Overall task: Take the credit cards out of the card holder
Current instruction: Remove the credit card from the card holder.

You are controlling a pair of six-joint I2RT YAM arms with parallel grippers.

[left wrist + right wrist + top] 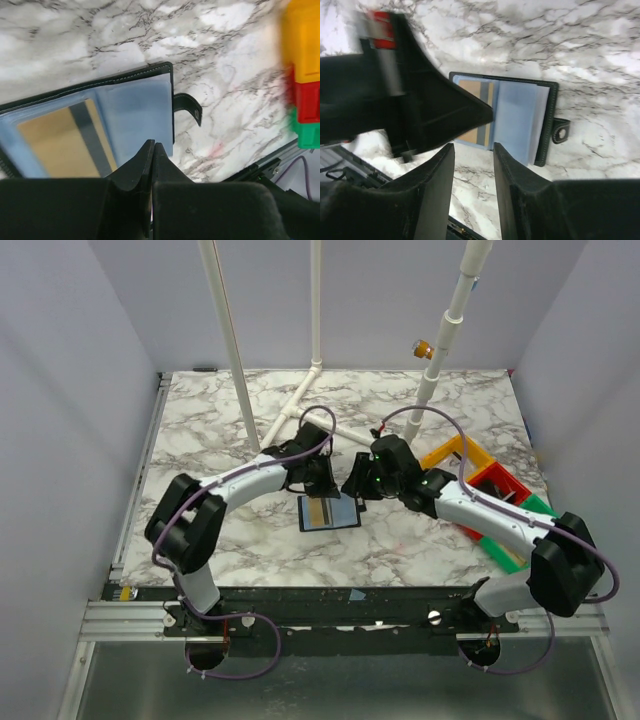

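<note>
The card holder [340, 512] lies open on the marble table, bluish sleeves up, with its tab [190, 107] to one side. A tan credit card [56, 143] with a dark stripe sits in a sleeve. Beside it is a pale blue sleeve page [514, 117]; I cannot tell whether it holds a card. My left gripper [153, 145] is shut with nothing in it, its tips low over the holder's blue page. In the right wrist view the left gripper [451, 111] covers part of the tan card [470, 88]. My right gripper [473, 148] is open and empty, just off the holder's near edge.
Yellow [452, 454], red [497, 483] and green [508, 548] bins stand at the right of the table. A white pipe frame [300, 405] lies and rises at the back. The table's near edge with the black rail [350, 602] is close in front of the holder.
</note>
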